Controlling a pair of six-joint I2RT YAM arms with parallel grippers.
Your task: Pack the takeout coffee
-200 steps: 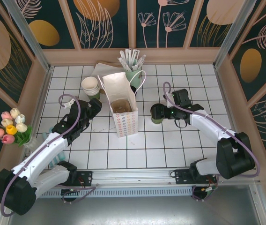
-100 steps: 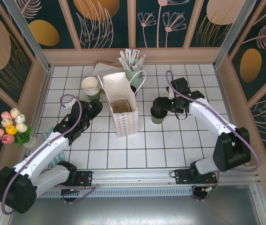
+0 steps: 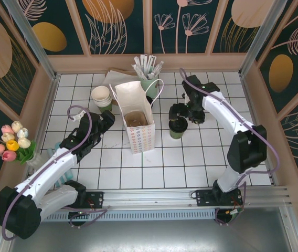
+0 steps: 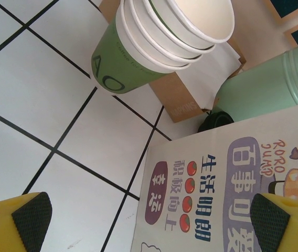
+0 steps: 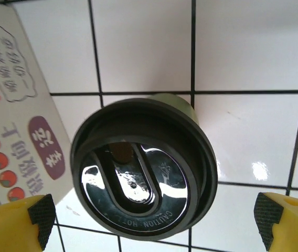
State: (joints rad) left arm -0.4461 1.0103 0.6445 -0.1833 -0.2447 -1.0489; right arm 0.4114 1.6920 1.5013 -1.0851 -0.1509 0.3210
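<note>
Green cup mostly hidden beneath black lid, bag cropped

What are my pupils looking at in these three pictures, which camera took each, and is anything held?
Two robot arms sit at a tiled table. One picture comes from a fixed camera overhead; the other two from a camera on each wrist, its yellow fingers at the bottom corners. On the table stand an open paper bag, a lidded coffee cup, stacked empty cups and a mint holder of sticks. The right gripper hovers open above that cup; the left gripper is open beside the bag. Nothing is held.
</note>
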